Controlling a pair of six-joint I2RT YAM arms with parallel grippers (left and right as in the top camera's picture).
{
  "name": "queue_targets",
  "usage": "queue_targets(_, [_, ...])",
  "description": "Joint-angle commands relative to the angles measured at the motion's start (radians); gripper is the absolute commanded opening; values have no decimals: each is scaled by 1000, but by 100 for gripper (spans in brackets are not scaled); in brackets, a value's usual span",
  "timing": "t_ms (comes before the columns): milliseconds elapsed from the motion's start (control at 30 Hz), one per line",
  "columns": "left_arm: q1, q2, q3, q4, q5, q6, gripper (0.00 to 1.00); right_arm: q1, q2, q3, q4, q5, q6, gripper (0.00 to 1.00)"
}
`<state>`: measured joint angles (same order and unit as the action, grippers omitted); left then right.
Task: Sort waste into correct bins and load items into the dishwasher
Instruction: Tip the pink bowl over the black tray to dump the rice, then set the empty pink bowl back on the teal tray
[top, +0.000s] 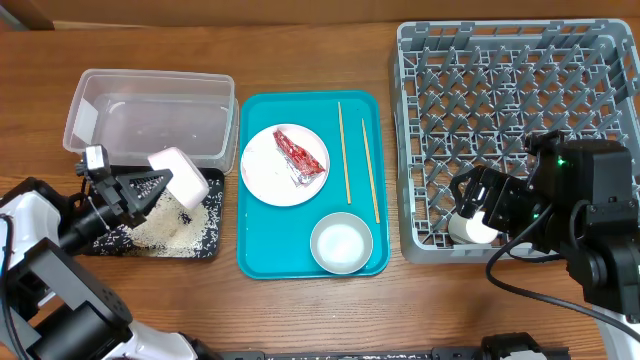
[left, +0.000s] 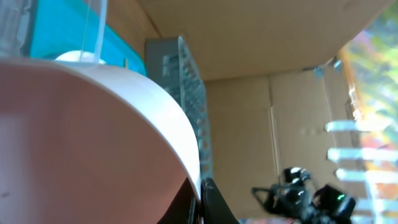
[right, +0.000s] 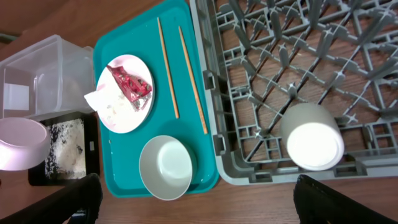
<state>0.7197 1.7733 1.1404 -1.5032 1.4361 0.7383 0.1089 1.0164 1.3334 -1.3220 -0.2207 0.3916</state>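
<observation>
My left gripper (top: 150, 190) is shut on the rim of a pale-pink bowl (top: 180, 176), held tilted over the black tray (top: 100, 243), where white rice (top: 170, 225) lies. In the left wrist view the bowl (left: 87, 137) fills the left half of the frame, with the jaws (left: 200, 199) pinching its edge. My right gripper (top: 472, 195) is open and empty above the front-left corner of the grey dish rack (top: 510, 45), beside a white cup (top: 472, 228) lying in it. The white plate (top: 270, 175) holds the red foil wrapper (top: 300, 158) and a white napkin (right: 98, 99).
The clear tub (top: 150, 110) stands behind the black tray. The teal tray (top: 262, 255) carries the plate, two chopsticks (top: 345, 150) and a white bowl (top: 341, 243). Most of the rack has bare pegs.
</observation>
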Motion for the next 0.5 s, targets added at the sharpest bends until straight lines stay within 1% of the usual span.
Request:
queue_targets(0, [-19, -9, 21, -13, -79, 7, 4, -3, -5, 8, 6, -2, -8, 100])
queue_targets(67, [-51, -24, 27, -71, -127, 41, 4, -3, -5, 8, 6, -2, -8, 100])
queue_targets(133, [-89, -49, 40, -87, -189, 26, 4, -3, -5, 8, 11, -2, -8, 100])
queue_targets(233, [-149, -109, 58, -80, -275, -98, 4, -3, -5, 8, 18, -2, -7, 100])
queue_targets(300, [-200, -163, 74, -33, -376, -233, 4, -3, -5, 8, 18, -2, -7, 100])
queue_targets(333, [-238, -198, 76, 12, -451, -328, 4, -3, -5, 8, 18, -2, -7, 100])
queue_targets(367, [-309, -250, 76, 78, -577, -460, 4, -3, -5, 8, 18, -2, -7, 100])
queue_targets(433, [-427, -305, 75, 148, -745, -619, 4, -3, -5, 8, 18, -2, -7, 100])
queue_targets(467, [-483, -323, 73, 174, -808, -675, 4, -3, -5, 8, 18, -2, -7, 100])
